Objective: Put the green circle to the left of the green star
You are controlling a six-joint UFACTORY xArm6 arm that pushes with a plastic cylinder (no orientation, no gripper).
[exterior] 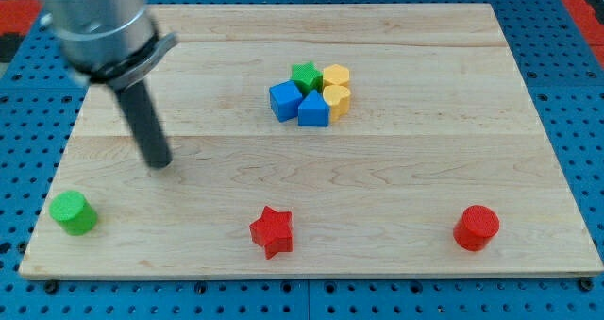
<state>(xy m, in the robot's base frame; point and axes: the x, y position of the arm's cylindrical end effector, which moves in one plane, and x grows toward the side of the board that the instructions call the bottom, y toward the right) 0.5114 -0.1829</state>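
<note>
The green circle is a short green cylinder at the view's bottom left of the wooden board. The green star sits near the view's top centre, packed into a cluster with other blocks. My tip sweeps just over the board above and to the right of the green circle, well apart from it, and far to the left of the green star.
Around the green star lie two blue blocks, a yellow hexagon and a yellow heart. A red star sits at bottom centre and a red circle at bottom right.
</note>
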